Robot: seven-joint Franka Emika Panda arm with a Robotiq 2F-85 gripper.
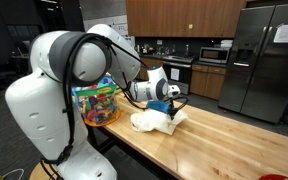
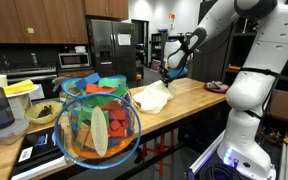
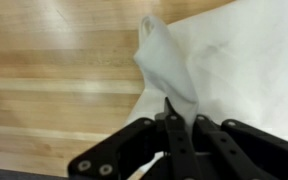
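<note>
A white cloth (image 3: 234, 60) lies on the wooden table (image 3: 54, 60). In the wrist view my gripper (image 3: 171, 108) is shut on a pinched fold of the cloth (image 3: 162, 60) and lifts that fold up from the table. In both exterior views the gripper (image 1: 170, 96) (image 2: 170, 68) hangs just above the crumpled white cloth (image 1: 152, 121) (image 2: 151, 97), with the raised part of the cloth under the fingers. The rest of the cloth rests on the tabletop.
A clear bowl of colourful toys (image 1: 96, 103) (image 2: 98, 122) stands on the table beside the robot base. A red plate (image 2: 215, 87) lies near the table's far end. Kitchen cabinets, a microwave (image 1: 215, 55) and a steel fridge (image 1: 267, 60) stand behind.
</note>
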